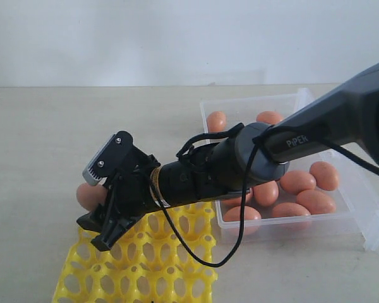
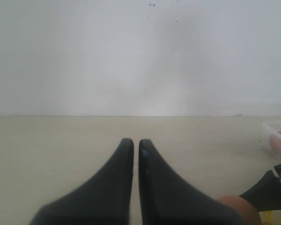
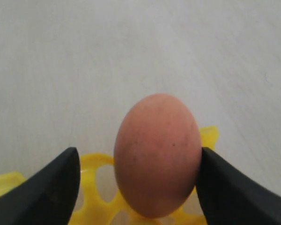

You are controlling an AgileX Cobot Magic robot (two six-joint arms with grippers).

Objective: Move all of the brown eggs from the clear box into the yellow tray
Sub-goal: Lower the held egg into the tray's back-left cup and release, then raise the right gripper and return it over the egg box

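Sitting on one yellow tray [image 1: 142,262]: one brown egg [image 1: 89,195].

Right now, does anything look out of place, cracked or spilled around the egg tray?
Nothing looks cracked or spilled. One thing to watch: the brown egg between the right gripper's open jaws stands on end at the yellow tray's edge; whether it sits in a cup is unclear. The other eggs lie in the clear box.
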